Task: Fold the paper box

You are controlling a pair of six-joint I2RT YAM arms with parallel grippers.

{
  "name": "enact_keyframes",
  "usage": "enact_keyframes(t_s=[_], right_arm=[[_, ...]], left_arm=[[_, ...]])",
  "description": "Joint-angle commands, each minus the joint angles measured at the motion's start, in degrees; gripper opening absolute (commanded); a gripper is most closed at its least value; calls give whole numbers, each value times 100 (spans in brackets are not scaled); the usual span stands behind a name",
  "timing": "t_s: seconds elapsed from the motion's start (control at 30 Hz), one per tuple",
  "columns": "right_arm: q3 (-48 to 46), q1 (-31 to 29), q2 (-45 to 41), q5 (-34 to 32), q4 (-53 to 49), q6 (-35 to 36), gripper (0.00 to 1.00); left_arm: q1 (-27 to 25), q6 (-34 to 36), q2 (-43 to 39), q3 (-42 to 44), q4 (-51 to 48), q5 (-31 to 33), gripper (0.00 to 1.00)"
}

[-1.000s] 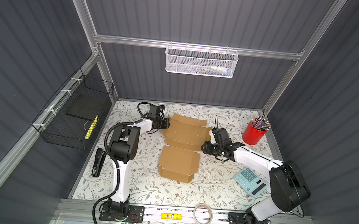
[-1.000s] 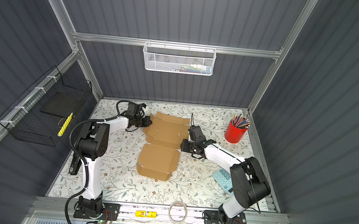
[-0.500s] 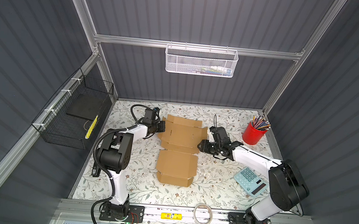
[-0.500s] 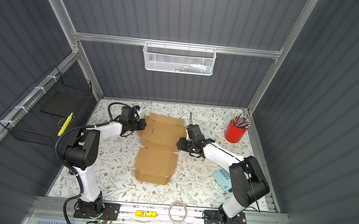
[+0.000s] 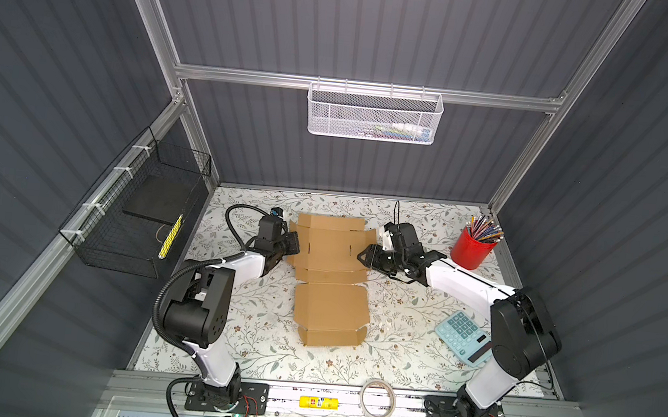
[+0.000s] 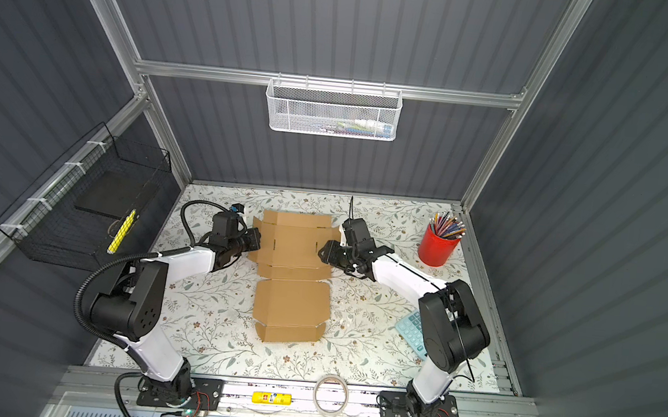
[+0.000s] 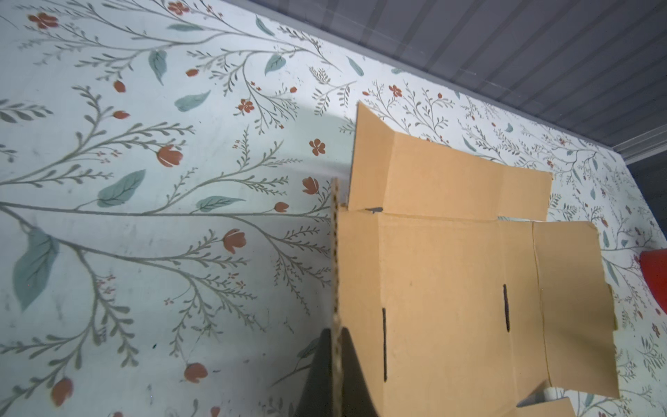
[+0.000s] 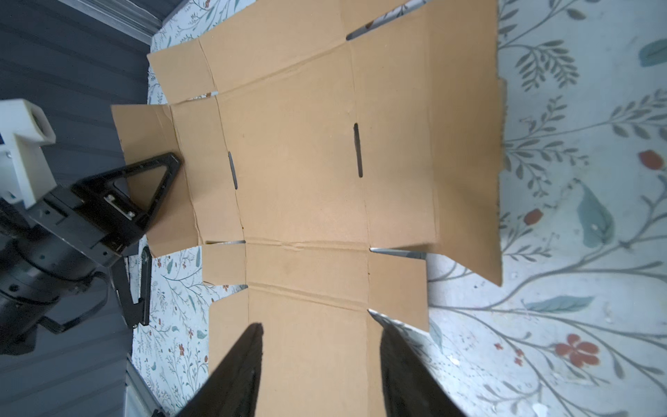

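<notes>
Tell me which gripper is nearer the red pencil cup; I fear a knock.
Right. The right gripper is at the paper box edge facing the red pencil cup; the left gripper pinches the opposite flap.

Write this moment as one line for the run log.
box: unfolded sheet | left gripper: shut on left flap | right gripper: open, at right flap
</notes>
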State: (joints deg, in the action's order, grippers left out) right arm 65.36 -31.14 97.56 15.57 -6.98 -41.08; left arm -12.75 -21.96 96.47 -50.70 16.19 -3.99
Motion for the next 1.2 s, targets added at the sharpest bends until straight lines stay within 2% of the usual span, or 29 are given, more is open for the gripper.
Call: enact_keyframes(t_s=[0.0, 0.2, 0.4, 0.6, 0.8, 0.97, 1.17], right_arm=[[302, -26, 4, -149, -69, -449, 55], [379, -16, 15, -405, 341, -1313, 59], [435, 7, 291, -260, 1091, -2367, 60], [636, -19, 651, -228, 1468, -3114, 62], [982, -76, 814, -443, 1198, -3222, 63], [1185, -138, 835, -669, 878, -3038, 64], [1415, -132, 1022, -498, 919, -3161, 65]], left_arm=[[27, -237, -322, 293, 738, 359, 0], [20, -283, -535, 782, 1343, 539, 0], [19, -231, -784, 1346, 2083, 599, 0], [26, -87, -1132, 1757, 2502, 819, 0], [19, 10, -1337, 1967, 2748, 811, 0], [19, 25, -1517, 1923, 2763, 623, 0], [-16, 208, -1580, 1803, 2654, 425, 0]])
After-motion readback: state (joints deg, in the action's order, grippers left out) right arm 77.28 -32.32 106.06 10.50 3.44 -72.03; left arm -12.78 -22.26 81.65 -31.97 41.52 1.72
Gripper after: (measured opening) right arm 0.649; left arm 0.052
